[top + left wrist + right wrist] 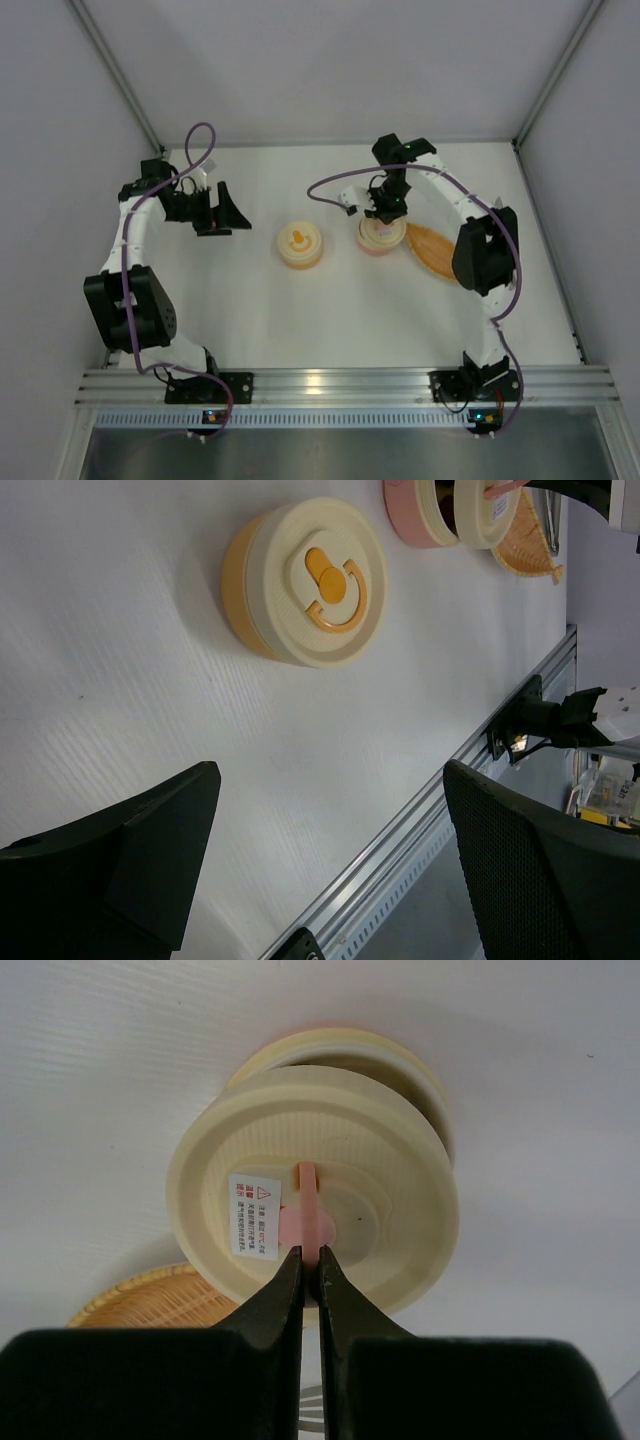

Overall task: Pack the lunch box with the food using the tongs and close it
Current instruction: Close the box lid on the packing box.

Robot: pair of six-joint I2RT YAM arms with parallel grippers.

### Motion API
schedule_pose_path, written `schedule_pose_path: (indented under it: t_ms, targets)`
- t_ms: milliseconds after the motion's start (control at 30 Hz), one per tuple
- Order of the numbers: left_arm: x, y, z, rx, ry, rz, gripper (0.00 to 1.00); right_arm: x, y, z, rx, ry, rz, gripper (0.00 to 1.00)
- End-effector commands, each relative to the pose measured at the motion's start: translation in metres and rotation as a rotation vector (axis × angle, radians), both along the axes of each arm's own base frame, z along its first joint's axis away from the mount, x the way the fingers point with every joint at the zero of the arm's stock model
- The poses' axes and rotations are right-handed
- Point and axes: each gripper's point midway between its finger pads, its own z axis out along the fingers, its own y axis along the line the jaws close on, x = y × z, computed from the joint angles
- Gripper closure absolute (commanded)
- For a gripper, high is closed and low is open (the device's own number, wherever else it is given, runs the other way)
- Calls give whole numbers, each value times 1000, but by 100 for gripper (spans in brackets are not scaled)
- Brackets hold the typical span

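Status: right gripper (310,1255) is clamped shut on the pink tab (303,1222) at the centre of a cream lid (390,1210). The tab is pinched right at the fingertips. The lid is held tilted, raised off the pink lunch box (408,518), with a white label (255,1228) seen on the face turned toward the wrist camera. The box's cream rim (400,1055) is seen just behind the lid's upper edge. In the left wrist view the lid is shown nearly flat, slightly tilted, over the open top of the pink box. What is inside the box is hidden by the lid.

A woven boat-shaped tray (436,252) is placed just beside the pink box, on its right.

A second lunch box, orange (300,246), is set near the middle of the table (300,330), left of the pink one and apart from it. Its cream lid with an orange latch (335,585) is seated flat on top.

Left gripper (225,210) is held wide apart, gripping nothing, well left of the orange box and pointed toward it.
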Motion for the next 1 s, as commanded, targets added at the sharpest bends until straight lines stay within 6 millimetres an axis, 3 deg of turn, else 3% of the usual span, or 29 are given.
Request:
schedule_pose_path:
  t_ms: [0, 433, 967]
  targets:
    - [10, 1, 15, -19, -68, -10, 2, 21, 27, 18, 64, -112, 81, 100]
    - [11, 2, 11, -14, -58, -7, 2, 29, 30, 10, 42, -110, 121, 100]
    - [13, 6, 7, -9, -52, -1, 2, 18, 31, 3, 36, -66, 125, 100]
